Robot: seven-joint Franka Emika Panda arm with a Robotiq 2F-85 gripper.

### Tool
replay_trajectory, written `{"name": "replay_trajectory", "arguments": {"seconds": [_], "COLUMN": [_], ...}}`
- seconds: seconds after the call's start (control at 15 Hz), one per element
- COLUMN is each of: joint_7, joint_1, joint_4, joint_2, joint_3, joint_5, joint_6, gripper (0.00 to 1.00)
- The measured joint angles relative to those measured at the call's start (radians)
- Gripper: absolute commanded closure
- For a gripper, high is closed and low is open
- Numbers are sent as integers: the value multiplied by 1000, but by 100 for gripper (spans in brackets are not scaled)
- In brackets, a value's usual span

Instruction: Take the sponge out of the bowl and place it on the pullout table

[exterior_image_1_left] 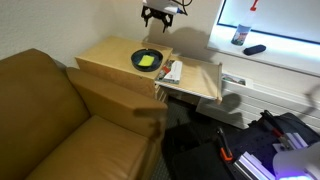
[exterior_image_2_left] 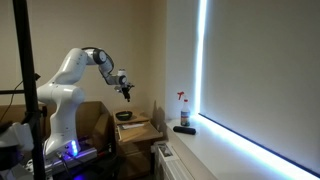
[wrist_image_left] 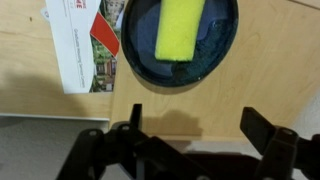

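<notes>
The yellow-green sponge lies inside the dark bowl, which stands on the boxy light-wood side table. The sponge and the bowl show in an exterior view too. The bowl is small in an exterior view. The thin pullout table sticks out beside the side table. My gripper hangs open and empty well above the bowl; it shows in both exterior views.
White-and-red packets lie next to the bowl, also visible in an exterior view. A brown sofa adjoins the side table. A spray bottle and a dark object stand on the windowsill.
</notes>
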Motion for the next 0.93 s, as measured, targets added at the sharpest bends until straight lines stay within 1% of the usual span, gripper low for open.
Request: {"name": "replay_trajectory", "arguments": {"seconds": [0.2,0.33,0.53,0.67,0.93], "joint_7": [67,81,80,95,99], "joint_1": [34,55,43,48,37], "joint_4": [-16,-15,-7,-7,25], "joint_2": [84,116,100,109,190], "joint_3": [37,39,32,11,5], "joint_5": [1,0,-1,-15,-14], "joint_6": [6,20,18,14,11], "gripper": [0,0,0,0,0]}}
